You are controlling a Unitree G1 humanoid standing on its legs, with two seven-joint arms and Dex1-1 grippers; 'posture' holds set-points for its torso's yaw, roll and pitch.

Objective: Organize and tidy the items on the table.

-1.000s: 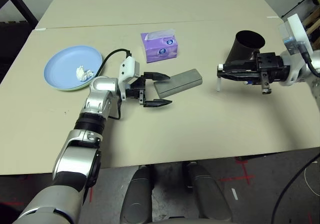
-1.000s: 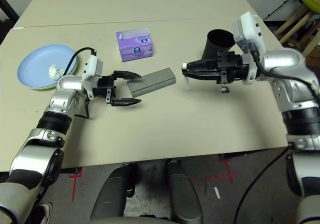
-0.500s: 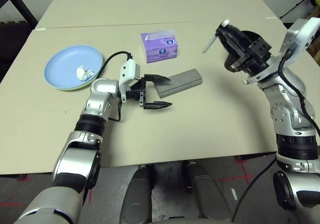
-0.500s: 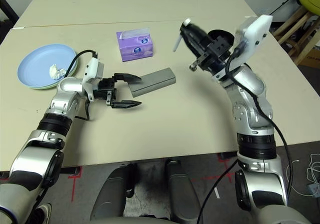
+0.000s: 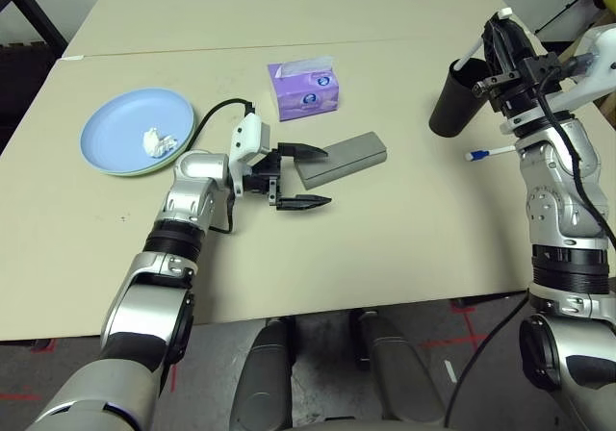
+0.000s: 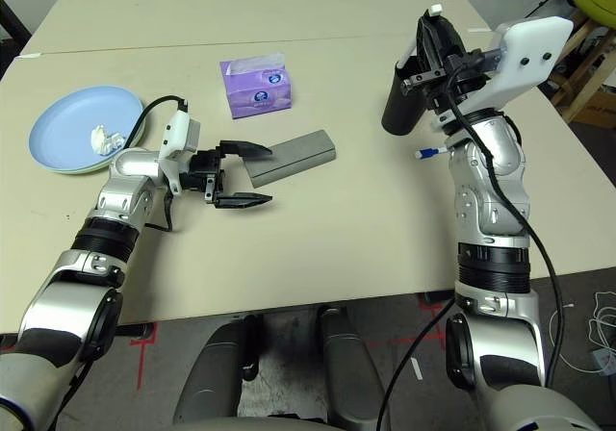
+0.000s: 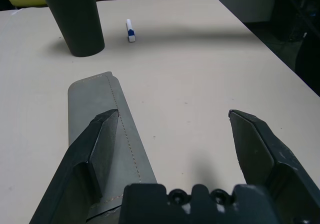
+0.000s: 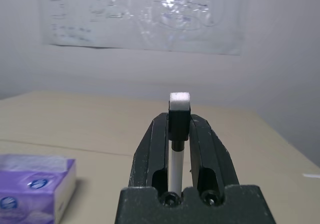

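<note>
Clamping a white pen (image 8: 174,166) in right gripper (image 6: 430,38) above black tapered cup (image 5: 452,106); tip pen down over cup's mouth before releasing. Left gripper (image 5: 322,174) spread empty, well apart from cup.

table (image 5: 385,239) beige | on it: plates (image 5: 115,157), tissue box (image 5: 306,88), glasses case (image 5: 342,159), black cup (image 5: 454,104), blue-capped pen (image 5: 489,152)
</note>
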